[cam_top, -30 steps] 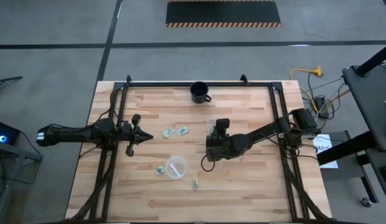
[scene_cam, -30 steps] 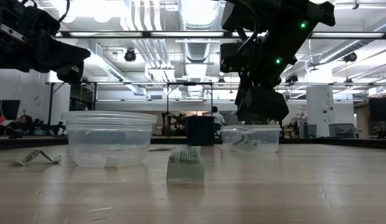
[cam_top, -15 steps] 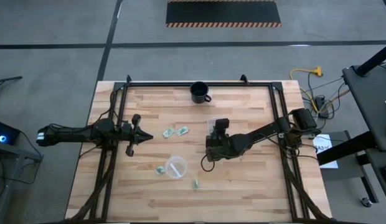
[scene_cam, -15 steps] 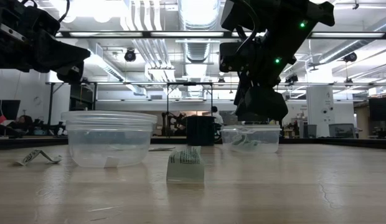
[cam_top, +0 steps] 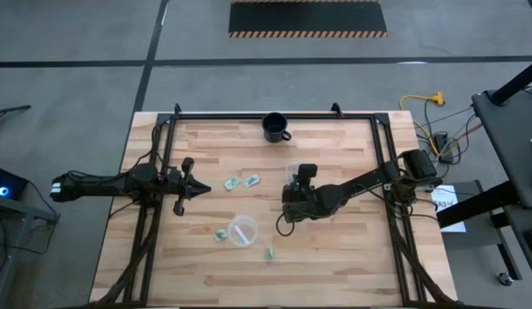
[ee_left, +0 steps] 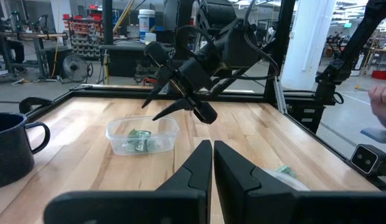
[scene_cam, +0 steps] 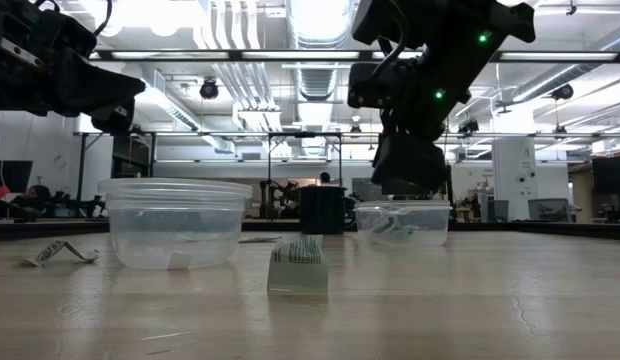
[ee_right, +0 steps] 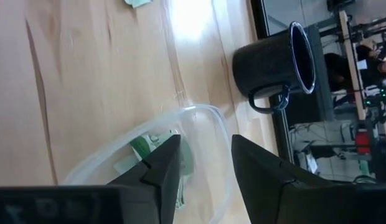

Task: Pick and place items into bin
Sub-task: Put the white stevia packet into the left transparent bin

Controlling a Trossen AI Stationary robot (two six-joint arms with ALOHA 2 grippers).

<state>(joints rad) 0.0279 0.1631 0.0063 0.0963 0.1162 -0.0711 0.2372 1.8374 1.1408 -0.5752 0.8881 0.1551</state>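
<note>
wooden table (cam_top: 335, 240), right pincer (ee_right: 202, 163) parted, empty, above clear bin (ee_left: 142, 135), left pincer (ee_left: 212, 163) closed, empty

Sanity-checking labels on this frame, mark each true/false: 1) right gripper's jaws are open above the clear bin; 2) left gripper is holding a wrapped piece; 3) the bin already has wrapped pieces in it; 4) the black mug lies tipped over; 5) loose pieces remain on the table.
1) True: the right gripper hangs open-jawed over the clear bin.
2) False: the left gripper is shut on nothing, waiting at the table's left side.
3) True: green wrapped pieces lie inside.
4) False: the black mug stands upright.
5) True: loose pieces lie out on the table.
</note>
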